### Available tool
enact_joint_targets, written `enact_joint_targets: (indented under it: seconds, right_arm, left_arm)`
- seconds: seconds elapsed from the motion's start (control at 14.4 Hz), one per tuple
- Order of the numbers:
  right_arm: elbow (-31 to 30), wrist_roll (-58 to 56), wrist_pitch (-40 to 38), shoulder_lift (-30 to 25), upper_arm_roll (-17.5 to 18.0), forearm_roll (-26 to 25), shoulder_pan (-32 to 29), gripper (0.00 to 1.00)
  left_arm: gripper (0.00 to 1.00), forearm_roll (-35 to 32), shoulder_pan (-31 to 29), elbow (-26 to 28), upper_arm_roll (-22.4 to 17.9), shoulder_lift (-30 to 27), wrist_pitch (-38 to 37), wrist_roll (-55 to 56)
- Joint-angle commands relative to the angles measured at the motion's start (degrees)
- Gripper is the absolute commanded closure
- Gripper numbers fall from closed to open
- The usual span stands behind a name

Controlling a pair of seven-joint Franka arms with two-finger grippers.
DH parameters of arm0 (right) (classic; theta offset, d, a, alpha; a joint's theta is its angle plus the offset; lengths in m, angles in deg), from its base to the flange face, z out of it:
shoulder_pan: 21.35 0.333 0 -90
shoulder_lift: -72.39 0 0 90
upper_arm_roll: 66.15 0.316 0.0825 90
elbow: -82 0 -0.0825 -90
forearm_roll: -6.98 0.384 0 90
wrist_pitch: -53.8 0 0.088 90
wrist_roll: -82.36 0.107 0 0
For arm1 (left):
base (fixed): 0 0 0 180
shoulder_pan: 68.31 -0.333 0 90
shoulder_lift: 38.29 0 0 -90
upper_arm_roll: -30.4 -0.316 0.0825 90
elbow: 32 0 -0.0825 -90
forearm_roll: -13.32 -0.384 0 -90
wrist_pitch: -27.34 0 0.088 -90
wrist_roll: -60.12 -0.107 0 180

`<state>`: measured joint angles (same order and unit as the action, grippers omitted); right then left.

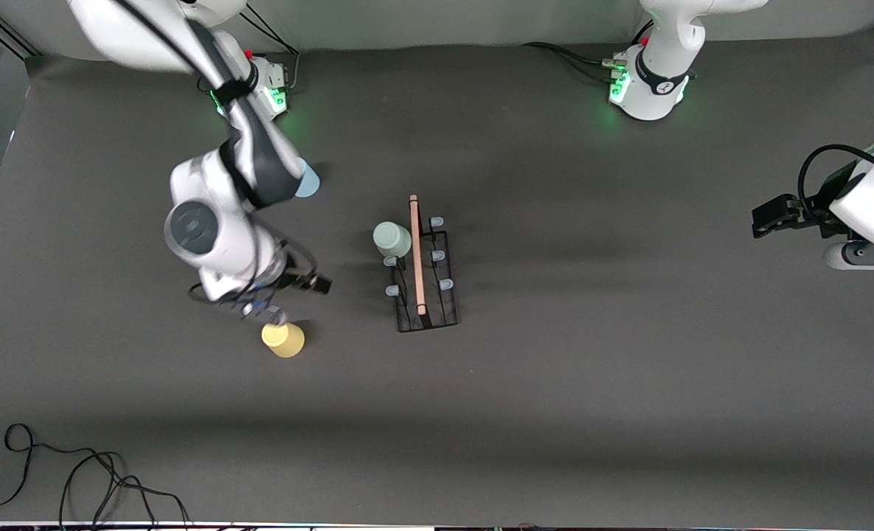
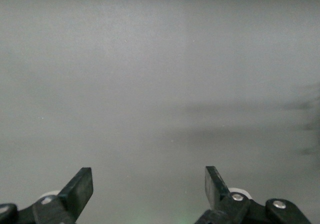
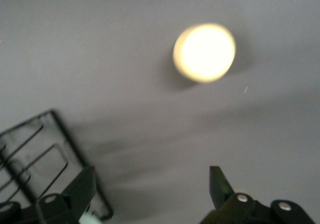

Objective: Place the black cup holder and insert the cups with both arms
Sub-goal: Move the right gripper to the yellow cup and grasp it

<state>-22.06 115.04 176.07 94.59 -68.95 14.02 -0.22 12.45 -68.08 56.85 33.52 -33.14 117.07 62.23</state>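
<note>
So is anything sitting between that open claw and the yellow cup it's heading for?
Nothing visible. The right gripper is open above bare table, and the yellow cup stands alone ahead of it. The black cup holder sits off to one side.

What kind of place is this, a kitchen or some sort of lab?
Most likely a robotics lab bench, not a kitchen: two arms on green-lit bases, a table under plain dark grey covering, loose cables at its edge, and only a cup holder with plastic cups.

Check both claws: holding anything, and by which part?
Nothing held. Right claw is open over the table near the yellow cup; left claw is open, waiting at its table end.
</note>
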Motion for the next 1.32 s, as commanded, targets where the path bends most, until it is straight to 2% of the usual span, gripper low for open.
enact_joint_targets:
  seconds: [0.0, 0.28, 0.49, 0.7, 1.04, 1.25]
  right_arm:
    - [8.5, -2.87, 1.73, 8.0, 0.43, -0.19, -2.49, 0.0]
    - [14.13, -6.13, 4.46, 14.78, 0.43, -0.1, -6.19, 0.0]
    - [14.41, -6.13, 6.93, 16.72, 0.43, -0.28, -6.37, 0.0]
    - [13.62, -6.22, 6.93, 17.78, 0.51, -0.28, -6.37, 0.0]
    - [7.83, -9.56, 6.67, 16.73, 0.43, -0.37, -6.37, 0.0]
    - [7.64, -9.56, 6.4, 16.73, 0.43, -0.28, -6.28, 0.0]
  left_arm:
    - [0.0, -0.79, 0.65, 0.81, -0.39, -0.67, 0.71, -0.7]
    - [0.0, -0.79, 0.65, 0.81, -0.48, -0.59, 0.8, -0.7]
    - [0.0, -0.79, 0.74, 0.81, -0.48, -0.59, 1.15, -0.61]
    - [0.0, -0.79, 0.65, 0.81, -0.48, -0.59, 1.06, -0.61]
    - [0.0, -0.79, 0.74, 0.81, -0.48, -0.59, 1.15, -0.52]
    - [0.0, -0.79, 0.48, 0.89, -0.48, -0.59, 1.5, -0.52]
